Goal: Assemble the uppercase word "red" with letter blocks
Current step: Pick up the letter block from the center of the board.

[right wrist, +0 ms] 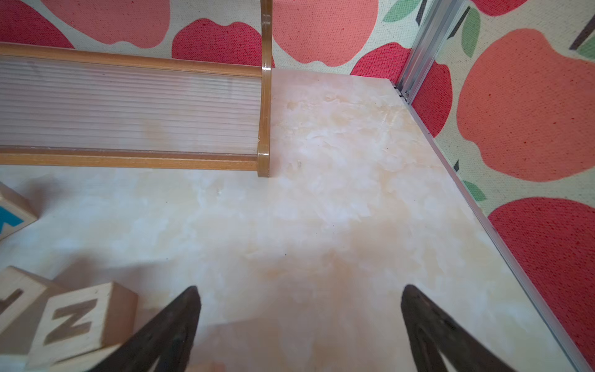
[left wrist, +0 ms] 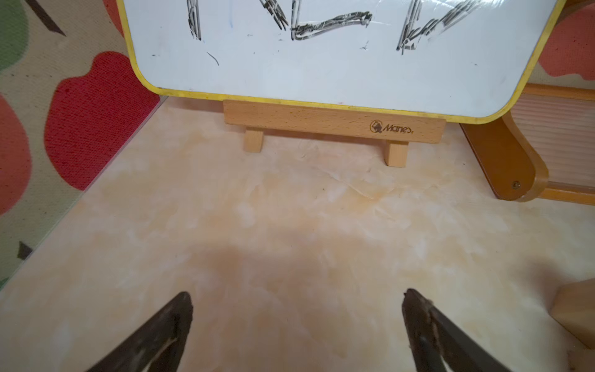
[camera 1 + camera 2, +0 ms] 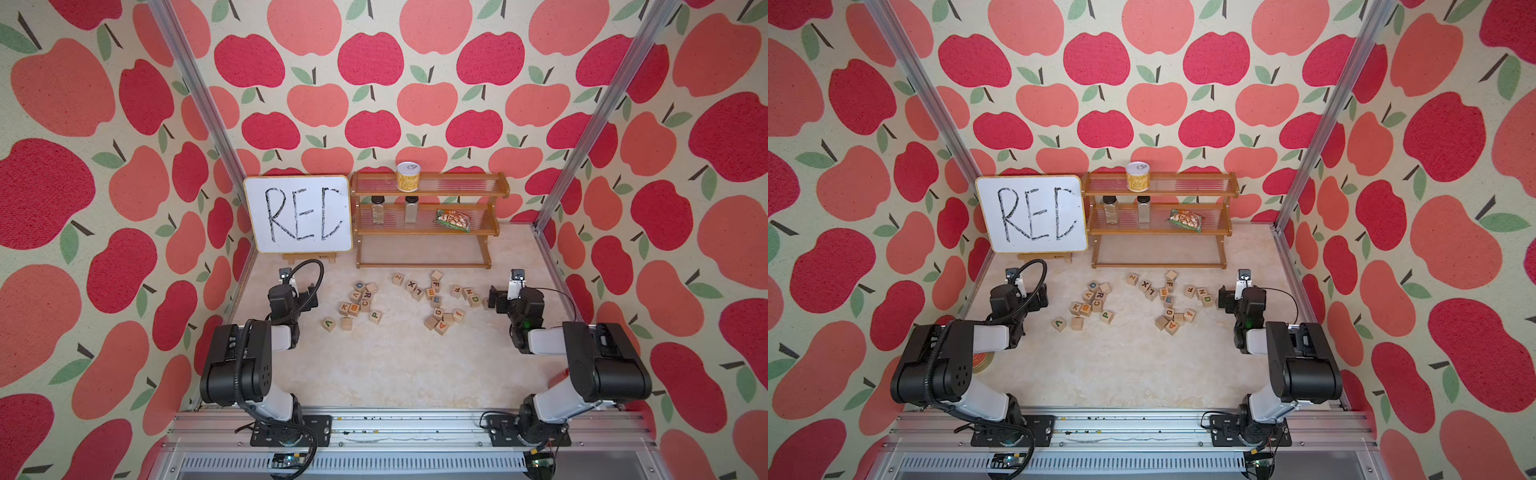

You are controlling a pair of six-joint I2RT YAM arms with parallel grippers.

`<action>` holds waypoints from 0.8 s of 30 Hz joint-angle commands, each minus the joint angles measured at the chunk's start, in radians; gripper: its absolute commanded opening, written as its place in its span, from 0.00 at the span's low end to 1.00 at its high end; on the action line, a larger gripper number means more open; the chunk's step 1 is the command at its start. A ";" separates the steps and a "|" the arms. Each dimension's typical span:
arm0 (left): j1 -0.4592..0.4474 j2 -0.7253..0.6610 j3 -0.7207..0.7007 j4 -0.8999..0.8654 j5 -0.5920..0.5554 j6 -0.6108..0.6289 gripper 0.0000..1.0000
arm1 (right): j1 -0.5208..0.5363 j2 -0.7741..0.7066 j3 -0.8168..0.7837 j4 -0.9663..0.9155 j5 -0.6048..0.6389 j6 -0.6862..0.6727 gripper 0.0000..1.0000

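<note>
While they lie scattered, the letter blocks (image 3: 367, 295) are smooth light-wood cubes.

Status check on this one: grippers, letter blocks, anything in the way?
Left gripper and right gripper open, empty. R block, E block, D block loose, unassembled. Other blocks crowd all three.

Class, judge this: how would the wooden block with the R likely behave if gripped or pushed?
The R block looks like a stiff wooden cube, so it should hold shape when gripped. Flat faces suggest it slides rather than rolls. Packed against the C block, it would likely nudge neighbours.
</note>
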 commanded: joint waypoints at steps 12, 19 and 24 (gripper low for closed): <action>-0.004 0.003 -0.011 0.033 -0.007 -0.005 0.99 | -0.004 -0.014 0.008 0.000 -0.012 0.007 0.99; -0.005 0.004 -0.011 0.033 -0.007 -0.005 1.00 | -0.003 -0.015 0.006 0.003 -0.012 0.007 0.99; -0.004 0.003 -0.012 0.037 -0.006 -0.003 0.99 | -0.003 -0.025 0.003 -0.001 -0.011 0.009 0.99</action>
